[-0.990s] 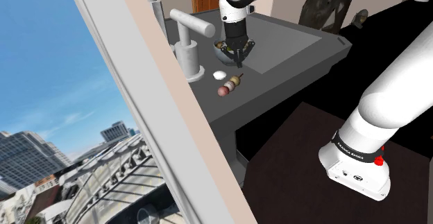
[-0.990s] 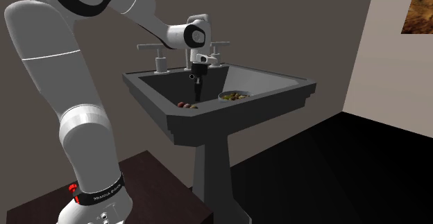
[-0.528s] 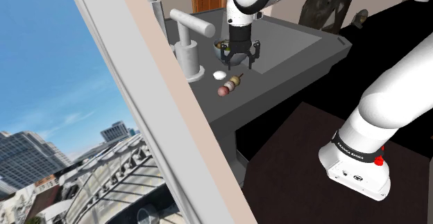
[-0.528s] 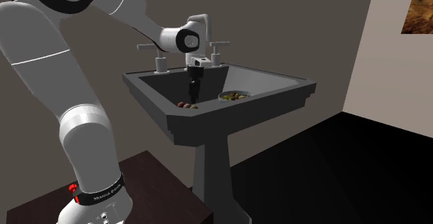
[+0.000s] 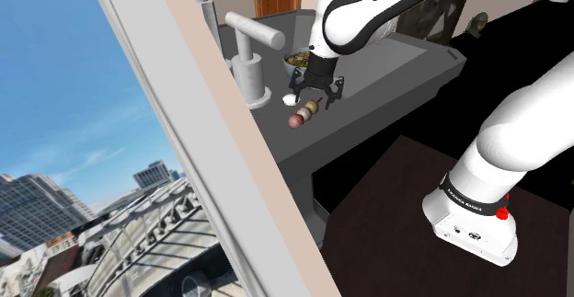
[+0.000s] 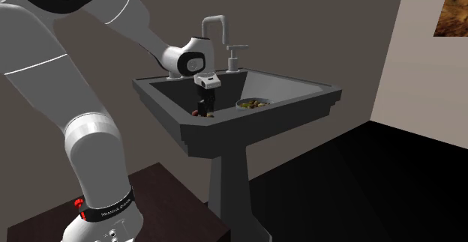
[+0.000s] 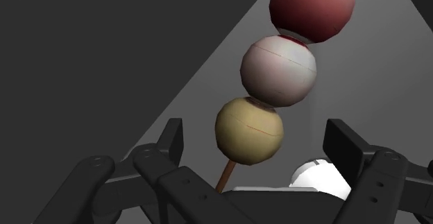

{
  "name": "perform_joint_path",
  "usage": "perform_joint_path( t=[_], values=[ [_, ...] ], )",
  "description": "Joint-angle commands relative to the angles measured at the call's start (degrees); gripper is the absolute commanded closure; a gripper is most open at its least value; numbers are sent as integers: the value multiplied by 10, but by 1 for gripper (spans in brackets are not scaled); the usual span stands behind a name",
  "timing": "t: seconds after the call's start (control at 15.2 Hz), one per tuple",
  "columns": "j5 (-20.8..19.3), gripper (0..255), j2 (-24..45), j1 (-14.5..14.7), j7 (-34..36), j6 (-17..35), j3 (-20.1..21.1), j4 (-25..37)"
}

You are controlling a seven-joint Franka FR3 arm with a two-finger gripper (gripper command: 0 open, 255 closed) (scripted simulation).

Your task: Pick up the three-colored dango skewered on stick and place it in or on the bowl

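Note:
The dango skewer (image 5: pixel 304 113) lies on the floor of the dark grey sink (image 5: pixel 405 61), with a red, a white and a yellowish ball on a thin stick. My gripper (image 5: pixel 315 99) hangs open just above its stick end. In the wrist view the yellowish ball (image 7: pixel 248 130) sits between the two spread fingers (image 7: pixel 171 141), which do not touch it, and the white ball (image 7: pixel 279 71) and red ball (image 7: pixel 312 7) run on beyond. The bowl (image 5: pixel 298 60) with brownish food stands farther back in the basin. In the second exterior view my gripper (image 6: pixel 204 109) hides most of the dango (image 6: pixel 196 114).
A small white round piece (image 5: pixel 291 99) lies on the basin floor beside the skewer. The faucet (image 5: pixel 248 54) and its handles rise at the sink's rim. The bowl (image 6: pixel 253 103) sits toward the second exterior view's right. A window frame crosses the shoulder view's left.
My gripper has opened from shut and moved from beside the bowl down to the dango. The dango and the bowl have not moved.

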Motion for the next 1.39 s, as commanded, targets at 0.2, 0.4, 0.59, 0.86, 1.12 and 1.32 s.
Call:
perform_joint_path(
  t=[0.2,0.4,0.59,0.86,1.12,1.32],
  values=[
    [1,0,9,0,1,16,2,-6],
    [1,0,9,0,1,16,2,-6],
    [1,255,9,0,1,15,2,-6],
    [1,255,9,0,1,15,2,-6],
    [1,255,9,0,1,16,2,-6],
    [0,255,-2,0,1,-2,0,2]
  ],
)
